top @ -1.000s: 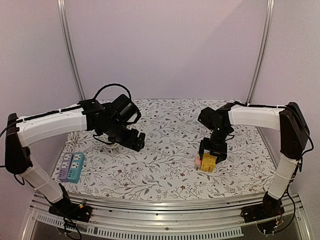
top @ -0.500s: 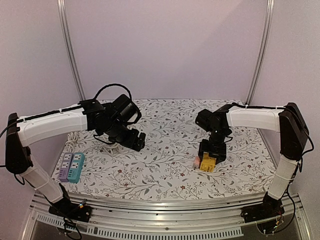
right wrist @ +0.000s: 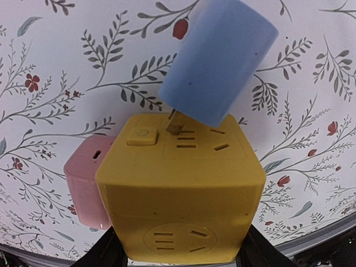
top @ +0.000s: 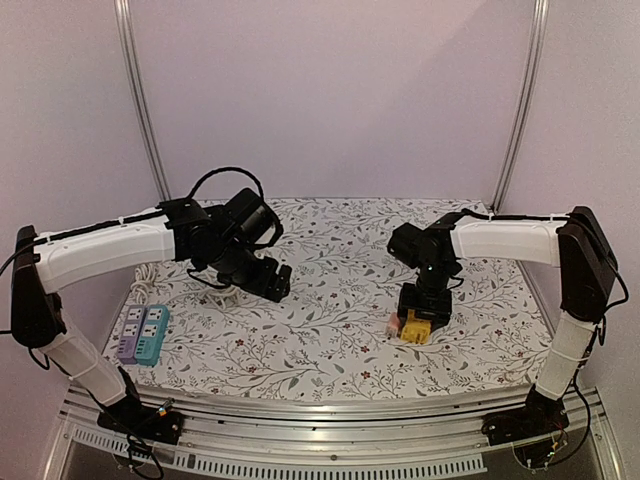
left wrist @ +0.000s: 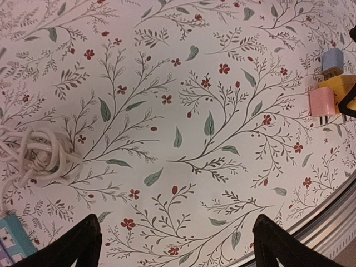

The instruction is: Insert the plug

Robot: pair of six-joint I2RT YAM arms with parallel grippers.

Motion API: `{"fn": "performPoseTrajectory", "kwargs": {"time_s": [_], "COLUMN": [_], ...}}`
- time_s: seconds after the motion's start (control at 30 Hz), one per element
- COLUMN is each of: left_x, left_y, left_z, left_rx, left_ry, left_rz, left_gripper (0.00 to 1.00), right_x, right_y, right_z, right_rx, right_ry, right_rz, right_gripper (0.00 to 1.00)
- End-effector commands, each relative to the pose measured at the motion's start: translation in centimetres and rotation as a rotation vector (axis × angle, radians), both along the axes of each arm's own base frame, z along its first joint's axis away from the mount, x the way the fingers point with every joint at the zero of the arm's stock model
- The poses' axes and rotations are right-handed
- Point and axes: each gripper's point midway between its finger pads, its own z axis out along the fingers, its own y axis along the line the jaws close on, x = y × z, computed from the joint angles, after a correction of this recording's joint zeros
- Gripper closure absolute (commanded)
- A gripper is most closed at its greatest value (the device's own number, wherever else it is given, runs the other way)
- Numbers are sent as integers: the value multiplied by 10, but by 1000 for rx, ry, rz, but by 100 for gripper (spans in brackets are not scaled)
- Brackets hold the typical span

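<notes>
Found right fingers (right wrist: 108,253) straddling the yellow socket cube (right wrist: 178,194) on the desk (left wrist: 167,67), gripping it; left fingers (left wrist: 78,247) spread, idle. Saw blue plug (right wrist: 219,61) tilted atop cube, not entered. Judged cube-steadying underway; needed next: plug righted, pressed home.
</notes>
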Motion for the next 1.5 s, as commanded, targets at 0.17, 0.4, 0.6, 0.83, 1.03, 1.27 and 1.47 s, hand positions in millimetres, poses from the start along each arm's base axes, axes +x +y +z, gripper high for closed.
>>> {"fn": "performPoseTrajectory", "kwargs": {"time_s": [0.17,0.4,0.6,0.83,1.03,1.27,1.47], "left_x": [1,-5,-26,-45,-69,-83,-82], "left_y": [-18,-36,-55,-60,-64,-67,-71], "left_z": [31,68,99,134,162,184,185], "left_rx": [-70,-156,-324,-471,-634,-758,-738], "left_ry": [-46,-105,-169,-159,-115,-52,-125], "left_rz": [-59,-217,-399,-535,-659,-743,-810], "left_gripper": [5,4,3,2,6,9,7], "right_x": [19,36,48,36,0,-21,-45], "right_y": [-10,4,34,75,109,114,106], "right_z": [47,105,150,202,238,254,263], "right_rx": [-62,56,269,555,853,982,1053], "right_ry": [-125,-272,-446,-567,-616,-714,-883], "right_rz": [14,68,187,417,674,826,993], "right_gripper": [62,61,60,59,55,55,60]}}
